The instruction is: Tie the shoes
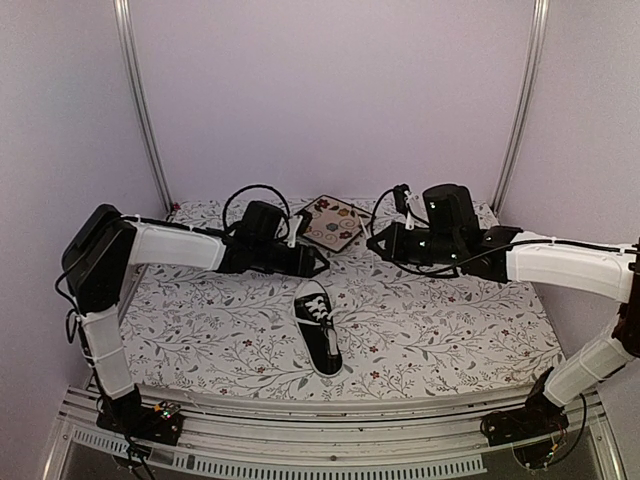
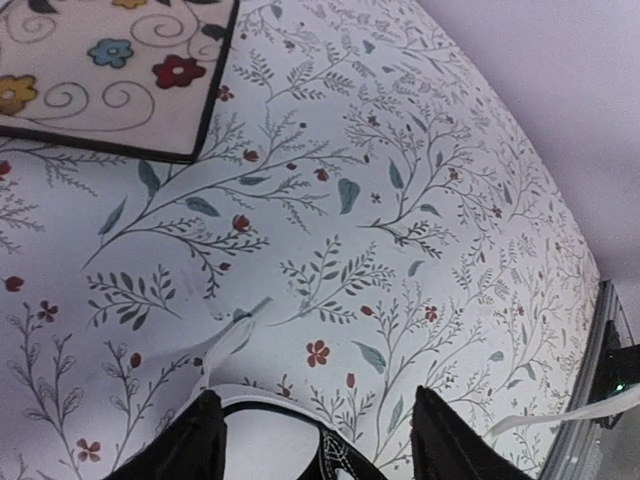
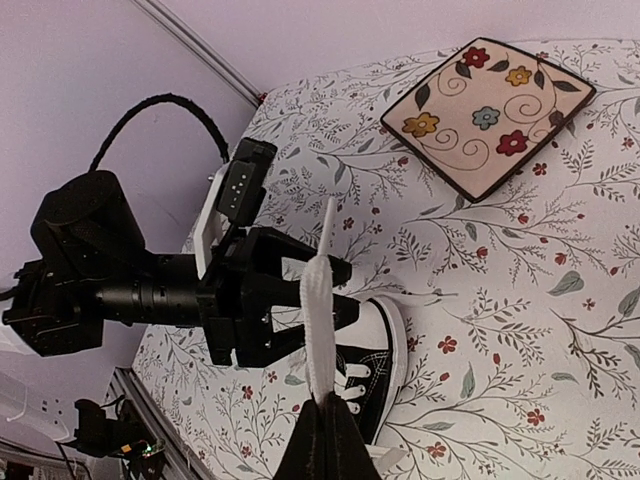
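White lace point(image 3: 316, 300) pinched in the right hand point(image 3: 325, 440). Thin and flat, so likely to slide out of that pinch with one hard tug. Could also drag the little shoe point(image 1: 320, 340) across the worktop point(image 1: 450, 330) or tip it on its side, with nothing pressing it down. Might end with no bow at all, with the other lace end point(image 2: 238, 328) left lying flat past the toe and touched by nothing. Could knock one hand into the other too, both working so close by the toe.

Right hand: shut tight, clamped on the white lace, a long piece of it sticking out past the tips. Hard to tell how the lace runs back to the shoe. Touching nothing else, as far as can be seen.

Left hand point(image 2: 318, 445): apart, about half way, with black fingers point(image 2: 195, 445) up off the worktop. White toe rim showing between them in the wrist view, but not gripped. Holding nothing. Cannot tell whether brushing the held lace, seen crossing in front of it from the right wrist.

Shoe near the middle of the worktop, a bit closer to the near edge, flat on its sole, toe toward the far edge. Flowered plate point(image 1: 333, 222) further out, by the middle of the far edge, apart from the shoe and both hands.
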You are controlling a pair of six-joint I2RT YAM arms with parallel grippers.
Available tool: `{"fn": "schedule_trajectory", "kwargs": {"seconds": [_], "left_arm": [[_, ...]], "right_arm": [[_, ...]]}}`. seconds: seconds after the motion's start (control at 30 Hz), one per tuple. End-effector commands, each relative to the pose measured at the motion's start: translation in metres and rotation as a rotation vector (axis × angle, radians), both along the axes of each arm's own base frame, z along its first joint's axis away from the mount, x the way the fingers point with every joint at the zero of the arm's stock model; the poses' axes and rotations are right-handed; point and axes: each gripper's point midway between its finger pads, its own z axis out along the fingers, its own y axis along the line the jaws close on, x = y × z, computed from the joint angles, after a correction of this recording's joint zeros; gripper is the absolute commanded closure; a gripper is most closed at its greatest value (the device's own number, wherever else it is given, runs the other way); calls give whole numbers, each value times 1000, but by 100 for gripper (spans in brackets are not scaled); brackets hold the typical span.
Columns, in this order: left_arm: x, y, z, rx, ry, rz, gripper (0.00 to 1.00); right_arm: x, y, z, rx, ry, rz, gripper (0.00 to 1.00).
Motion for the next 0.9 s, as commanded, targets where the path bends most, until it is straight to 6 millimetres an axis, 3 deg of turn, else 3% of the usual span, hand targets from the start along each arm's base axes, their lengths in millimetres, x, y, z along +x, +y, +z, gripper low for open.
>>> {"fn": "schedule_trajectory", "kwargs": {"seconds": [0.0, 0.13, 0.33, 0.43, 0.57, 0.87], "left_arm": [[-2, 25, 6, 99, -31, 84, 29], [-26, 38, 1, 80, 21, 96, 21], [-46, 56, -27, 95, 96, 132, 24], [-46, 56, -32, 84, 109, 133, 31], [-36, 57, -39, 85, 118, 157, 52], [-22, 49, -54, 81, 152, 136, 57]], "right_arm": [[-3, 2, -10, 12, 21, 2, 98], [-3, 2, -15, 7, 29, 3, 98], [-3, 7, -17, 18, 37, 20, 98], [-3, 8, -18, 20, 41, 21, 98], [-5, 7, -19, 17, 46, 23, 98], [-8, 3, -20, 12, 47, 21, 98]]}}
